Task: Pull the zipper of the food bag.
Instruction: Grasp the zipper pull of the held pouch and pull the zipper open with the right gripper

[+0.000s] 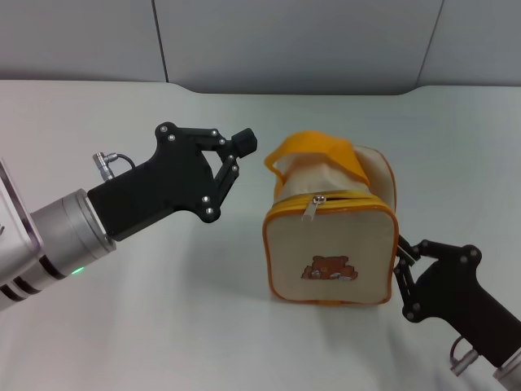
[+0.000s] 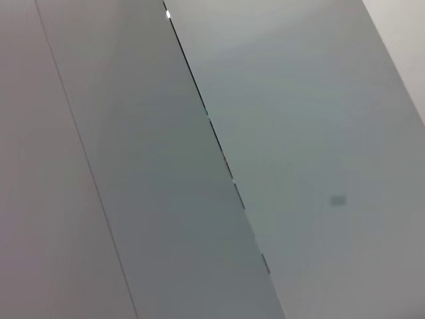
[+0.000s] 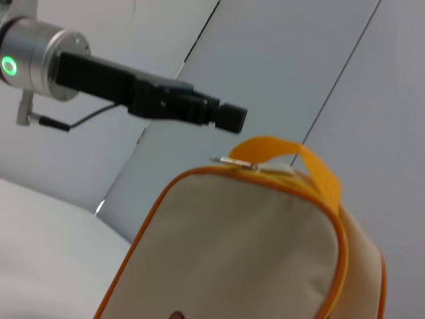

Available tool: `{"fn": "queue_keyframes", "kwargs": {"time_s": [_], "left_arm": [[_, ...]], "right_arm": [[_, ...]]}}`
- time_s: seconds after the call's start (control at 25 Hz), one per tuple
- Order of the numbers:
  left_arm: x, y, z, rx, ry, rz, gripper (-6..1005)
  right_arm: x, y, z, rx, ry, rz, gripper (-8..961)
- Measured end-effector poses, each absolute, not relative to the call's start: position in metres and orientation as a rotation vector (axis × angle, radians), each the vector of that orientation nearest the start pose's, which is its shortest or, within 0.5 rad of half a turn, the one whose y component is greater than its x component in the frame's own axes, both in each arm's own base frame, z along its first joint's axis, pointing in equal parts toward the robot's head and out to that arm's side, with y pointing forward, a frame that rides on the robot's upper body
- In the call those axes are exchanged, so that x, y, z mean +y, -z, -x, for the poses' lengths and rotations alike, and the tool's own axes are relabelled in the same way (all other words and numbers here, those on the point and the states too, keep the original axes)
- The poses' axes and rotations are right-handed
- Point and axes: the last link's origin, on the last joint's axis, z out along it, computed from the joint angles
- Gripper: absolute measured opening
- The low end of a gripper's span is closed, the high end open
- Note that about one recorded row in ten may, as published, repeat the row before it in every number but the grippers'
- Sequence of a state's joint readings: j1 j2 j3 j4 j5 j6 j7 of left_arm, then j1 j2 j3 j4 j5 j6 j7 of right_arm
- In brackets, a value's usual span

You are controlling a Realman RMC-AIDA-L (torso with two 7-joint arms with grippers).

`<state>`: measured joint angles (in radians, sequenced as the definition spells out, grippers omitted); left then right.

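The food bag (image 1: 330, 244) is a beige box-shaped bag with orange piping. It stands on the white table with its bear patch (image 1: 329, 269) facing me. The silver zipper (image 1: 313, 208) hangs at the top middle of the front face, below the orange strap handle (image 1: 313, 151). My left gripper (image 1: 242, 142) is shut and empty, in the air just left of the handle. My right gripper (image 1: 400, 265) is shut on the bag's right edge, low down. The right wrist view shows the bag (image 3: 239, 252), the zipper (image 3: 234, 161) and the left gripper (image 3: 232, 118) beyond it.
The white table (image 1: 163, 326) stretches around the bag. Grey wall panels (image 1: 285, 41) stand behind its far edge. The left wrist view shows only wall panels (image 2: 199, 166).
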<state>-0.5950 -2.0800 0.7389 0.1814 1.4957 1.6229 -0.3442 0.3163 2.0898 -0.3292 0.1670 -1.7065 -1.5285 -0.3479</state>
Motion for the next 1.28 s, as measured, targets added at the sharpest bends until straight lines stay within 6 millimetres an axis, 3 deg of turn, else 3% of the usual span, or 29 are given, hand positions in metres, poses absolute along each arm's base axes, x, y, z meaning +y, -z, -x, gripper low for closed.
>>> {"fn": "queue_keyframes", "kwargs": {"time_s": [0.72,1.16,1.28], "left_arm": [[0.321,0.035,0.223,0.256,1.044,2.307,30],[0.32,0.036,0.223,0.257,1.044,2.308,39],[0.32,0.035,0.223,0.255,1.046,2.304,42]], "right_arm": [[0.215,0.087,-0.331,-0.127,-0.345,2.088,87],[0.219,0.086,-0.331,-0.128,-0.34,2.085,114],[0.217,0.079,-0.329,-0.104,-0.38,2.017,121]]}}
